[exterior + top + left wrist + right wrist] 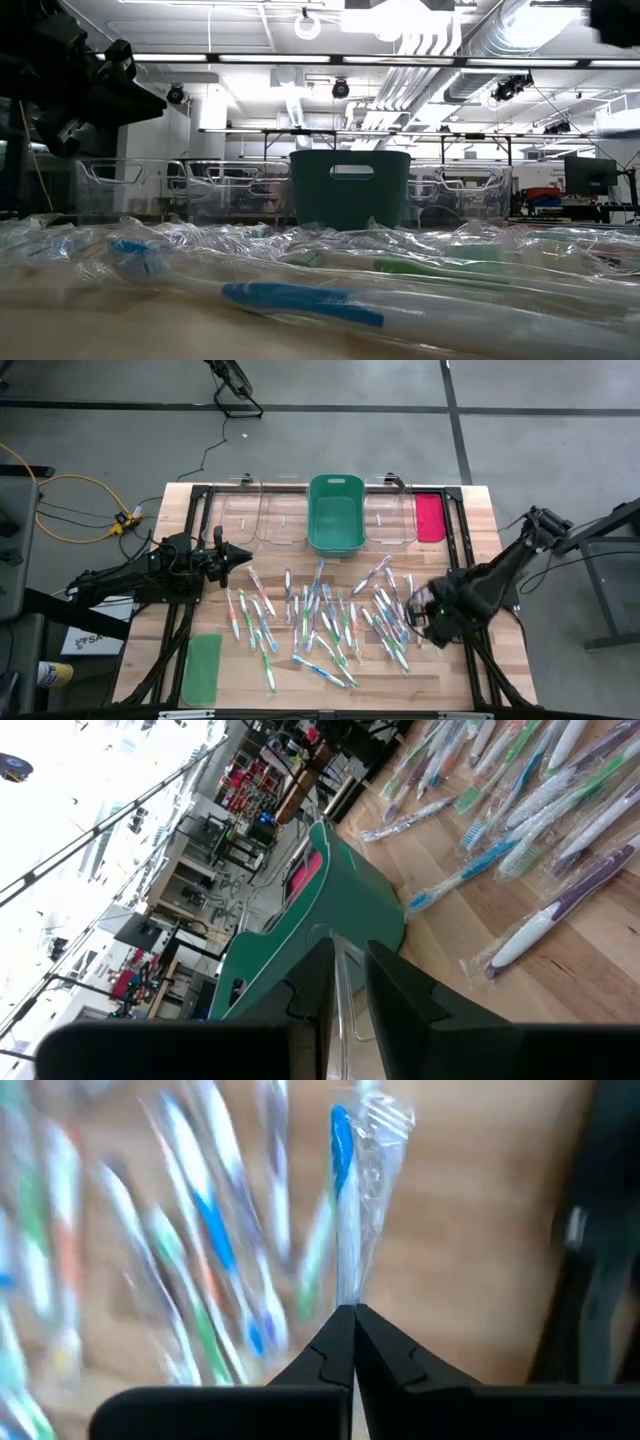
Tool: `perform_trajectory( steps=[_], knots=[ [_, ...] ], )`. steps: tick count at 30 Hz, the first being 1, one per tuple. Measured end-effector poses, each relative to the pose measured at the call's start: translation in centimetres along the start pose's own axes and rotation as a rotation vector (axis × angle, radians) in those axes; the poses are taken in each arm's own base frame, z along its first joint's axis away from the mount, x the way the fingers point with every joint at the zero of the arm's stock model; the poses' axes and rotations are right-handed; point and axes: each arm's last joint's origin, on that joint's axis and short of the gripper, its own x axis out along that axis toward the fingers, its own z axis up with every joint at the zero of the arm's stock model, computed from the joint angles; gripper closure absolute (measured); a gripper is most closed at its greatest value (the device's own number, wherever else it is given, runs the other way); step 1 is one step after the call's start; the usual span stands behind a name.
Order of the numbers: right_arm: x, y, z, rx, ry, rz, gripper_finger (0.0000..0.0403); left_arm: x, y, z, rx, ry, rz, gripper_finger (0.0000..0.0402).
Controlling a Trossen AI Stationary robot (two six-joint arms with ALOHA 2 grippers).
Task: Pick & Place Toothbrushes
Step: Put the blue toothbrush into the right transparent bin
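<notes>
Right now the one that matters is the blue-accented toothbrush [345, 1200] pinched in your right gripper [352, 1312]: jaws closed on the tail of its handle, head and crinkly clear wrapper sticking straight out ahead of the tips. Judging by looks, it's v. light, thin, stiff plastic in a slick film sleeve, so it'll likely swing or slip if you move fast. You're holding it at the extreme end; a grip nearer mid-handle would prob. be steadier, but it should carry ok if you go slow.

The rest of the toothbrushes [330, 620] lie scattered on the wooden table [500, 535], below and to the side of those jaws, many overlapping, all wrapped. For those, go for a bare stretch of handle lying apart from its neighbours, not the loose film alone, which I'd expect to pull free.

The left gripper [240, 554] hovers at the other edge of the pile, holding nothing, jaws a narrow gap apart. Out past its tips in the wrist view sit the green bin [335, 513] and the clear bins [265, 517] flanking it. A red-pink lid [429, 517] lies past the far clear bin, and a green lid [202, 668] lies at the table's near corner, well to the near side of the left jaws.
</notes>
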Motion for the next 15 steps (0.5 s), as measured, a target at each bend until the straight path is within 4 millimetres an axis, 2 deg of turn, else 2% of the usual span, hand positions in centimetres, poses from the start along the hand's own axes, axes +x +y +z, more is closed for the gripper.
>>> perform_trajectory(
  steps=[7, 15],
  knots=[
    [-1.1, 1.1, 6.4, -0.063, -0.142, 0.041, 0.0402, 0.0, 0.0, 0.0, 0.0, 0.0, 0.0, 0.0346],
    [-1.7, 1.1, 13.9, -0.06, -0.244, 0.082, 0.0401, 0.0, 0.0, 0.0, 0.0, 0.0, 0.0, 0.0346]
  ],
)
